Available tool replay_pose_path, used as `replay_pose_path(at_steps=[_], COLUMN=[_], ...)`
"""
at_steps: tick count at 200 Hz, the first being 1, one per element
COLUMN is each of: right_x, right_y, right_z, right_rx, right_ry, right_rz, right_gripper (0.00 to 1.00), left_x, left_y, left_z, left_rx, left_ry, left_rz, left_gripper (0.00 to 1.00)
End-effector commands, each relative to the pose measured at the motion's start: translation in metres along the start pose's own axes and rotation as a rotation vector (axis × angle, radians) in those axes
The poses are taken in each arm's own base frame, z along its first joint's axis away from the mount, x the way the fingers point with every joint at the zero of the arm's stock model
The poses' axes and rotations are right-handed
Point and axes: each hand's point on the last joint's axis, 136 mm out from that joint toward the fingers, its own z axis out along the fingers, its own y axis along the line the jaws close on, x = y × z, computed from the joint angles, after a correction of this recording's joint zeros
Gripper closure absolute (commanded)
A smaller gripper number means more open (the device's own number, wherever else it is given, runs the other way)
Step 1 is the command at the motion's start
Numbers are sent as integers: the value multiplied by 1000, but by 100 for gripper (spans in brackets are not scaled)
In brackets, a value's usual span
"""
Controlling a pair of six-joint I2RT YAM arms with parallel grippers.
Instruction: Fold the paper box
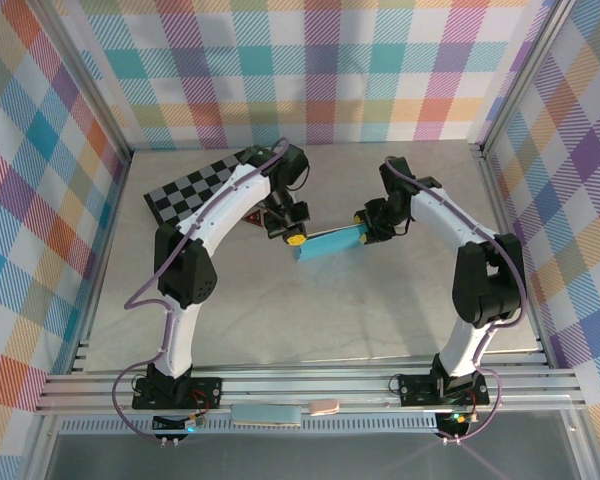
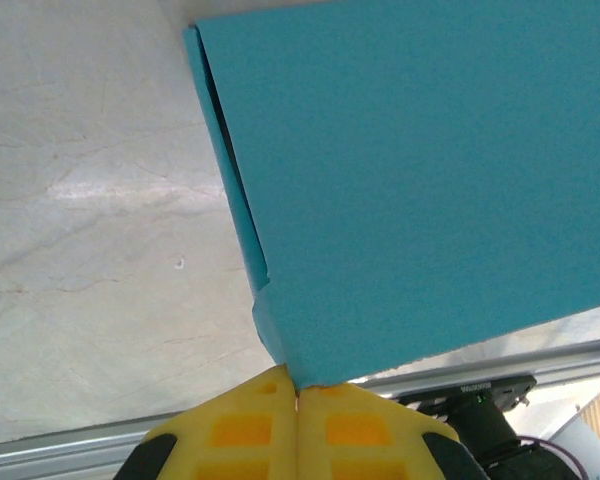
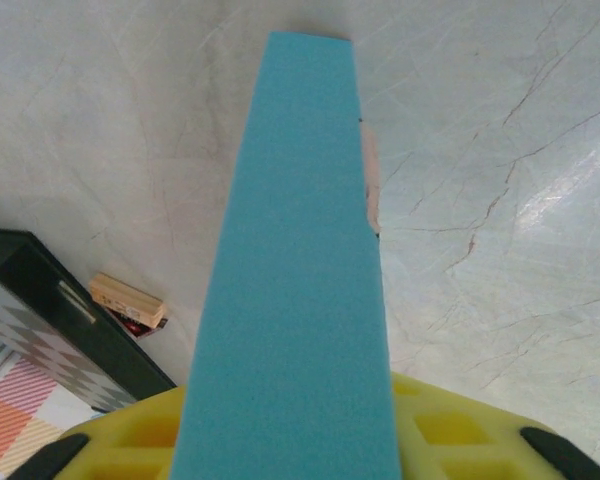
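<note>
- Where the two arms meet over the middle of the table (image 1: 280, 320), the paper box (image 1: 328, 244) hangs between them as a flat turquoise slab, its long side running left to right.
- The left claw (image 1: 294, 238) is at the box's left end. In the left wrist view its yellow fingers (image 2: 250, 435) are pressed together, and the bottom corner of the box runs into the seam between them, so they are pinching the card there.
- From that same view, the box's broad face takes up the upper right. A narrow side wall runs down its left edge with a dark gap behind it, and a small flap sits at the lower corner.
- The right claw (image 1: 362, 238) is at the box's right end. In the right wrist view, the box runs edge-on away from the camera, with a yellow finger (image 3: 450, 430) on each side of it. I cannot tell whether those fingers press the card or only stand beside it.
- A pale tab (image 3: 372, 180) shows along the right edge of the box in the right wrist view.
- A black-and-grey checkerboard (image 1: 195, 193) lies at the far left of the table, well apart from the box.
- A small wooden block (image 3: 127, 299) lies just beside the board's dark edge.
</note>
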Motion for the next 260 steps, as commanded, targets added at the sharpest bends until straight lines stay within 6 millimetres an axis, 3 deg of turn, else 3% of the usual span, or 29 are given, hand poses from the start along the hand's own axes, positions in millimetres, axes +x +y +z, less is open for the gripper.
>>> replay_pose_path(at_steps=[1, 27, 67, 118, 144, 160, 189, 260], right_x=[8, 21, 43, 80, 89, 87, 74, 53], right_y=[-16, -13, -7, 9, 17, 16, 15, 17], right_z=[11, 8, 9, 18, 20, 22, 15, -22], right_rx=[73, 55, 36, 1, -5, 13, 21, -56], right_ry=[15, 6, 0, 35, 47, 42, 10, -134], right_rz=[2, -27, -54, -69, -71, -66, -78, -159], right_gripper=[58, 48, 46, 48, 55, 55, 45, 28], left_x=[6, 1, -2, -7, -11, -14, -17, -28], left_y=[-7, -7, -11, -13, -17, -18, -13, -15], left_z=[-4, 0, 2, 5, 7, 8, 3, 8], left_rx=[61, 70, 86, 95, 111, 116, 105, 105], left_ry=[4, -15, -19, -33, -40, -42, -56, -51], left_rz=[0, -15, -20, -22, -29, -32, -38, -36], left_gripper=[100, 100, 100, 100, 100, 100, 100, 100])
